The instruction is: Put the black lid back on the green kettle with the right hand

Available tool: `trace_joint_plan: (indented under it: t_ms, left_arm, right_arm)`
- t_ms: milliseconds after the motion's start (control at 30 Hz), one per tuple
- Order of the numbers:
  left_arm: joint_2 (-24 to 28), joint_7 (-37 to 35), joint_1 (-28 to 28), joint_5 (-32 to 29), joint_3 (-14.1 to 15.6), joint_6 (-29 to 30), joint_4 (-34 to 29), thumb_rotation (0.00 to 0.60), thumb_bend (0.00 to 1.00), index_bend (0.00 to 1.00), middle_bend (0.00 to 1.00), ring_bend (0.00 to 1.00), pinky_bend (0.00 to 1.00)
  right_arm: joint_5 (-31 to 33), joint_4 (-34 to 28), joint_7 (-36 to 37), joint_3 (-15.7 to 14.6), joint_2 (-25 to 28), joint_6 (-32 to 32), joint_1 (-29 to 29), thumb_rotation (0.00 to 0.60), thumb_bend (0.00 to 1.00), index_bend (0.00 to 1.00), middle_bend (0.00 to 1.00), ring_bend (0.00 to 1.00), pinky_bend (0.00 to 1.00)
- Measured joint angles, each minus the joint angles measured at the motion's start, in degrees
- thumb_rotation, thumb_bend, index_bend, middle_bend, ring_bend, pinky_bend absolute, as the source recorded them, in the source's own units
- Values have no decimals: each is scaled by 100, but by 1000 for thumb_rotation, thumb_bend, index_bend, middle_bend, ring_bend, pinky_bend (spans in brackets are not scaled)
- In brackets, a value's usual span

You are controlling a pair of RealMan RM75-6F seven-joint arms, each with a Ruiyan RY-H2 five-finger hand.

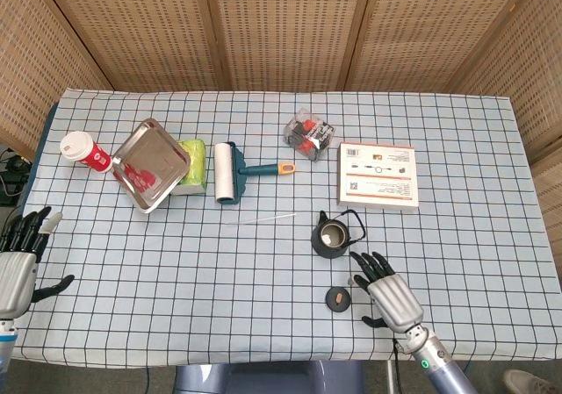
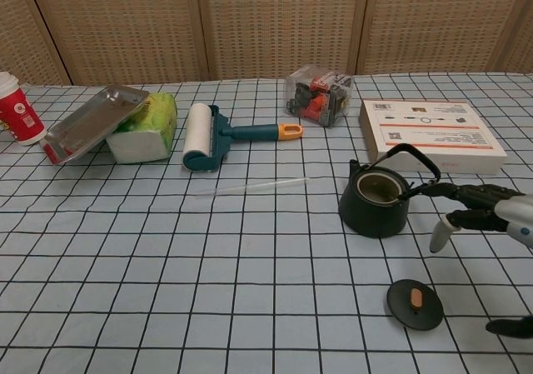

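The right hand [image 1: 386, 296], fingers spread and empty, hovers just right of the black lid [image 1: 337, 299], which lies flat, knob up, near the table's front edge. Grasping appears the step in hand; next it must lower onto the knob. Beyond stands the open green kettle [image 1: 333, 236], upright, handle raised.

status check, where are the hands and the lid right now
Right hand open, beside the black lid, not touching. Left hand open at table edge. Green kettle uncovered. Nothing between.
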Motion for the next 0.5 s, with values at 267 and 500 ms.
trace_joint_plan:
  t_ms: [267, 500]
  left_arm:
    - [18, -46, -12, -7, 0, -24, -2, 600, 69, 0, 0, 0, 0]
    - [28, -82, -18, -19, -5, -34, 5, 600, 68, 0, 0, 0, 0]
  right_arm:
    - [220, 209, -121, 54, -370, -133, 88, 600, 286, 366, 0, 0, 0]
    - [399, 379, -189, 87, -581, -222, 155, 600, 292, 367, 0, 0, 0]
